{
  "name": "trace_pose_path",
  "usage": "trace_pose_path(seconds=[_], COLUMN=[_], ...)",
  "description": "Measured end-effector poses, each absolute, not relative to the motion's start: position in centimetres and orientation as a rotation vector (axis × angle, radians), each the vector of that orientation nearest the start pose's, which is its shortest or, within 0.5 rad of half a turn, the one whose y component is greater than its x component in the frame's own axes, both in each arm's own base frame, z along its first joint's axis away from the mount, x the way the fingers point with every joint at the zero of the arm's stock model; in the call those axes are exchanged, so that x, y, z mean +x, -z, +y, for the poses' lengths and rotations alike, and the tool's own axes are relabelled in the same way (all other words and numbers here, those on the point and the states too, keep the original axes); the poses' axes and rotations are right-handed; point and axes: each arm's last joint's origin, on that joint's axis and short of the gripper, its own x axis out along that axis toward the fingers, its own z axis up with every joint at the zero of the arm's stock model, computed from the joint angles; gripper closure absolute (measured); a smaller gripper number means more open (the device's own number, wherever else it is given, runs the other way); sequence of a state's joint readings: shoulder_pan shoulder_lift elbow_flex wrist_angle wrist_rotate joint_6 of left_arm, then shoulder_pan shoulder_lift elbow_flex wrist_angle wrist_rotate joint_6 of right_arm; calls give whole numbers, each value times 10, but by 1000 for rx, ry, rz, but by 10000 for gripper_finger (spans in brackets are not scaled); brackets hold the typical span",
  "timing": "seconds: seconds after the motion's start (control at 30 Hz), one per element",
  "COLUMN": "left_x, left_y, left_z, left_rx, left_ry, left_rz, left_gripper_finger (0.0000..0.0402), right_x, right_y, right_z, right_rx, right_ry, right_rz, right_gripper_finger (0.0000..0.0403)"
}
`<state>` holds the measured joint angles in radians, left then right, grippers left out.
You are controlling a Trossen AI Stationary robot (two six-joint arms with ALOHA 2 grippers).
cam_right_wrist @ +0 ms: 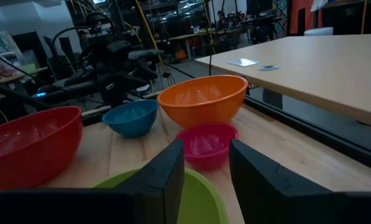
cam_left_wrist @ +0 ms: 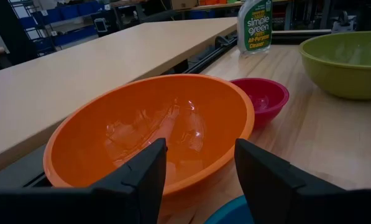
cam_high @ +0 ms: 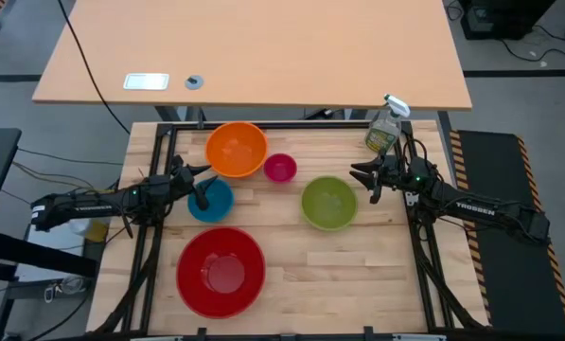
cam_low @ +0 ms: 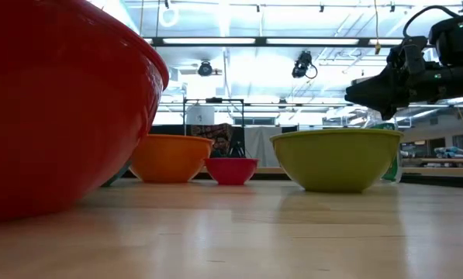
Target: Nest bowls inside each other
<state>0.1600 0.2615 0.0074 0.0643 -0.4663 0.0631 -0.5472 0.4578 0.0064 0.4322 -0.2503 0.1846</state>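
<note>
Five bowls stand upright on their bases on the wooden table, none inside another: red (cam_high: pixel 220 270) at the near edge, blue (cam_high: pixel 214 202) left of centre, orange (cam_high: pixel 236 149) at the far edge, small pink (cam_high: pixel 280 168) beside it, and lime green (cam_high: pixel 329 203) right of centre. My left gripper (cam_high: pixel 197 185) is open above the blue bowl's left part and points at the orange bowl (cam_left_wrist: pixel 154 124). My right gripper (cam_high: pixel 365 178) is open, level, just above the green bowl's far right rim (cam_right_wrist: pixel 191 186), and faces the pink bowl (cam_right_wrist: pixel 207 143).
A clear spray bottle (cam_high: pixel 384 128) stands at the table's far right corner, close behind my right gripper. Black frame rails (cam_high: pixel 263 124) edge the table, and a tan desk (cam_high: pixel 263 47) lies beyond the far edge. Bare wood shows at the near right (cam_high: pixel 348 275).
</note>
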Motion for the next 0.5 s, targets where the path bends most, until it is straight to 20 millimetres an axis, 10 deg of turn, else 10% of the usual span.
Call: trace_pose_path(seconds=[0.5], left_x=[106], left_y=[-153], left_z=[30], left_rx=[380], left_ry=[-590], left_rz=[274], left_gripper_finger=[209], right_x=[104], right_y=[-199], right_z=[-62], right_rx=[285], right_ry=[444], right_rz=[-422], right_gripper_finger=[268])
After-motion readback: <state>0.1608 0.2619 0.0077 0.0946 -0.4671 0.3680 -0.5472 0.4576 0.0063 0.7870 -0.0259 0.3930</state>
